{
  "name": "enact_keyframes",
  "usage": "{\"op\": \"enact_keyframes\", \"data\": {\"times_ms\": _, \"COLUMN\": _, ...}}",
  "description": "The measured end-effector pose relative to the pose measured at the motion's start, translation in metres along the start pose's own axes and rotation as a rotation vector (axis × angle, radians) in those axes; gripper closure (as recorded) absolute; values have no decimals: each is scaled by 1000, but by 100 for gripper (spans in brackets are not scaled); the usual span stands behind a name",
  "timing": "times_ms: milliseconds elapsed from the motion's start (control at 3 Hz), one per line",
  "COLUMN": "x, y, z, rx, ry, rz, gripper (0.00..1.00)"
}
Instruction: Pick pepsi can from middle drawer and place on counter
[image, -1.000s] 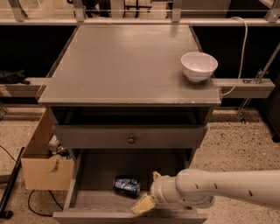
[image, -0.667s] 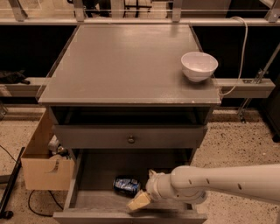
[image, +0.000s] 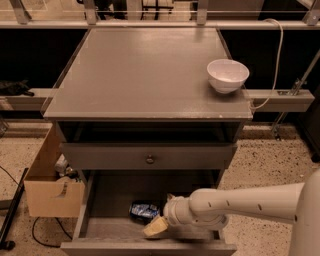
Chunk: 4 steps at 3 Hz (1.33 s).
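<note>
The pepsi can (image: 144, 210), blue with pale markings, lies on its side on the floor of the open middle drawer (image: 107, 202), a little left of centre. My gripper (image: 157, 225) reaches into the drawer from the right on a white arm (image: 250, 202). It is low over the drawer floor, just right of and in front of the can, very close to it. A finger hides the can's lower right corner. The counter (image: 145, 75) is the flat grey top of the cabinet above.
A white bowl (image: 227, 75) stands on the counter's right edge. A closed grey drawer front with a small round knob (image: 149, 159) sits above the open drawer. An open cardboard box (image: 50, 187) stands on the floor to the left. A white cable (image: 272, 65) hangs at right.
My gripper and wrist have slid a little to the left inside the drawer, closer to the can. The can and the bowl have not moved.
</note>
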<state>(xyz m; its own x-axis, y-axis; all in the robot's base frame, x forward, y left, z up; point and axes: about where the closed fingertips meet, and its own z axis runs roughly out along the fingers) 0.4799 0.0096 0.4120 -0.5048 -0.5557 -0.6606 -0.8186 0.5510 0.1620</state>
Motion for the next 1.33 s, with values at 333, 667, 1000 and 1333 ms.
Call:
{"op": "enact_keyframes", "data": {"times_ms": 333, "x": 9, "y": -19, "z": 5, "rx": 56, "ry": -23, "rz": -9, "gripper": 0}}
{"op": "enact_keyframes", "data": {"times_ms": 667, "x": 3, "y": -33, "z": 17, "rx": 100, "ry": -59, "rz": -31, "gripper": 0}}
{"op": "enact_keyframes", "data": {"times_ms": 1000, "x": 3, "y": -34, "z": 18, "rx": 100, "ry": -59, "rz": -31, "gripper": 0}}
{"op": "enact_keyframes", "data": {"times_ms": 1333, "x": 10, "y": -25, "z": 39, "rx": 105, "ry": -26, "rz": -55, "gripper": 0}}
